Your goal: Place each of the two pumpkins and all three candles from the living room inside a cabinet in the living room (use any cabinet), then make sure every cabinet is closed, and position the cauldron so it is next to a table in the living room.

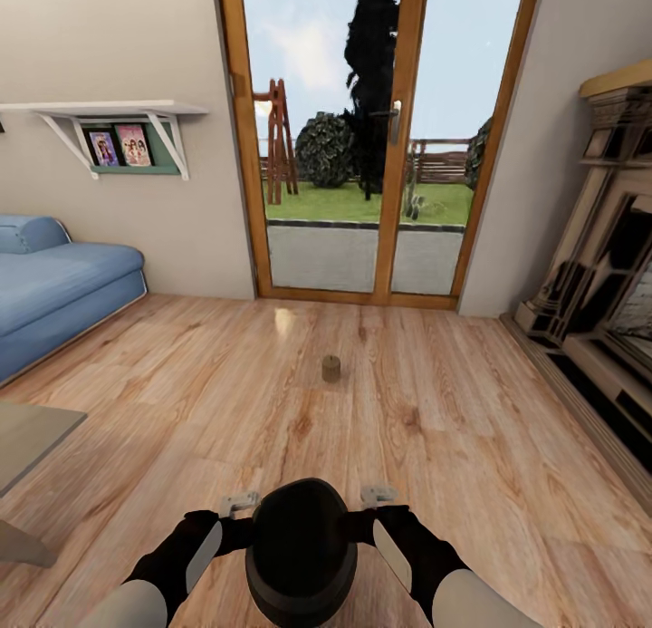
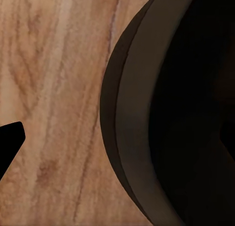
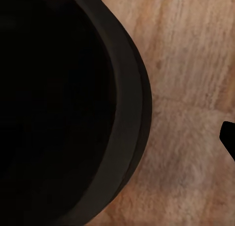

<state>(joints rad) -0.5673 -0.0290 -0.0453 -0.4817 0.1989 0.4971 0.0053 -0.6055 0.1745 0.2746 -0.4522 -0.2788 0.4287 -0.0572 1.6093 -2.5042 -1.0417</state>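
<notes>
A round black cauldron (image 1: 301, 555) sits between both arms, each tool on its rim; whether they grip, I cannot tell. Its inside is dark. A small brown candle (image 1: 331, 368) stands on the wood floor (image 1: 453, 429).

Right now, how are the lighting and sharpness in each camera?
Head view: even daylight, a pale glare patch on the floor near the glass door. Left wrist view: cauldron interior pure black, floor grain soft. Right wrist view: same dark cauldron, blurry floorboards.
</notes>
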